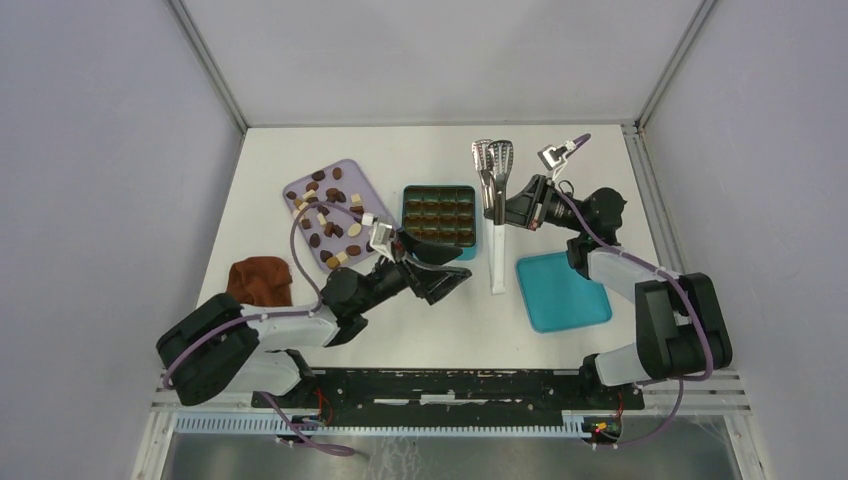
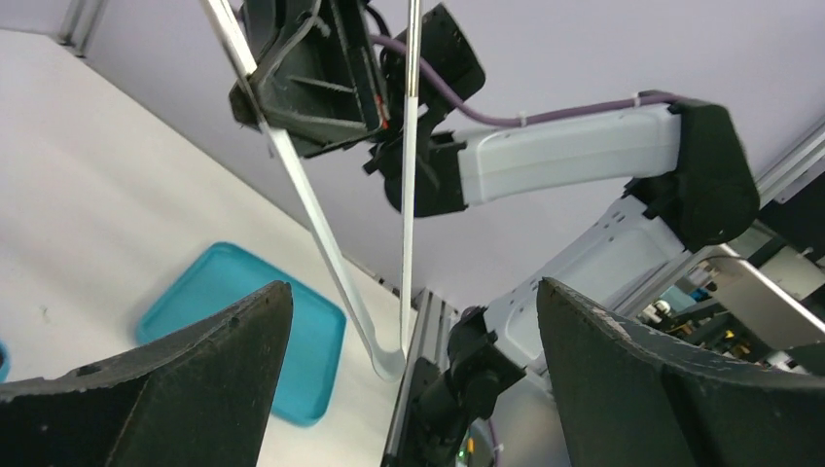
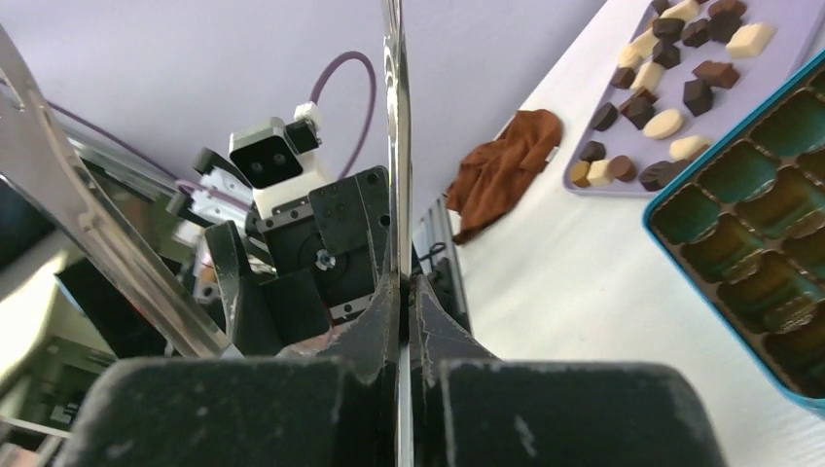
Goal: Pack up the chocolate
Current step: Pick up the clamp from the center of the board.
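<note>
Left arm high over table (image 1: 430, 150) from its base at near left, forearm angled right and away, wrist just at near edge of teal box (image 1: 438, 188). Left gripper (image 1: 450, 268) spread wide, nothing between fingers, aimed right toward hinge end of tongs (image 1: 497, 250). In left wrist view, both tong blades framed between the two open fingers (image 2: 195, 379), meeting at the hinge below. Right arm folded at the right side, elbow out, forearm reaching away and left, wrist turned left. Right gripper (image 1: 503, 208) pressed together, pinching one blade of tongs about mid-length; second blade free, splayed off to the side in right wrist view. Tongs lengthwise, heads far, hinge near, between teal box and teal lid (image 1: 562, 292); cannot tell if hinge end touches table. Chocolate (image 1: 327, 207) scattered loose on lilac tray (image 1: 360, 180), left of teal box, dark, tan and cream pieces mixed, well apart from both grippers. Box cells dark; contents hard to make out. Brown cloth (image 1: 262, 280) bunched near left, beside left arm's elbow.
</note>
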Motion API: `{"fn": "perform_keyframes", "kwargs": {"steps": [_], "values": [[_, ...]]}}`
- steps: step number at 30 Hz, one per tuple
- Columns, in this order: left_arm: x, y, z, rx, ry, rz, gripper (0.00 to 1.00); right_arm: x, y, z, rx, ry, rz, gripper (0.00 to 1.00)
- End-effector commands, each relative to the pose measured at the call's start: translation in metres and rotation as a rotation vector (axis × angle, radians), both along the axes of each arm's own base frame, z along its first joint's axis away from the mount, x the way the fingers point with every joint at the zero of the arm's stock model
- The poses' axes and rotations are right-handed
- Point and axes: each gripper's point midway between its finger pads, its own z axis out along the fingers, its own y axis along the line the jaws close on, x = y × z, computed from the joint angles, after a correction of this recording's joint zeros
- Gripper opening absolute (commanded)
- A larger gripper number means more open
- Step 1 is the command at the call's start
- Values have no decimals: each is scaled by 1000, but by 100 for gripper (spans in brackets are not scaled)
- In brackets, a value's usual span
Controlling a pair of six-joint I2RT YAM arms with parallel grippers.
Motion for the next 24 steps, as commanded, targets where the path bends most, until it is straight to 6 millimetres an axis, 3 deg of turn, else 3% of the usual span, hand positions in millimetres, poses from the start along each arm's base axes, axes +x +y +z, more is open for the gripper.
{"fn": "perform_keyframes", "kwargs": {"steps": [1, 6, 11, 19, 24], "values": [[-1, -9, 53, -188, -16, -63, 100, 0, -2, 43, 131, 11, -12, 0], [14, -26, 44, -166, 51, -35, 100, 14, -3, 28, 57, 39, -95, 0], [30, -43, 25, -67, 118, 53, 100, 15, -3, 27, 52, 42, -113, 0], [36, -69, 26, -26, 119, 74, 100, 11, 5, 26, 50, 48, -99, 0], [49, -71, 31, -74, 122, 136, 98, 6, 8, 35, 66, 35, -84, 0]]}}
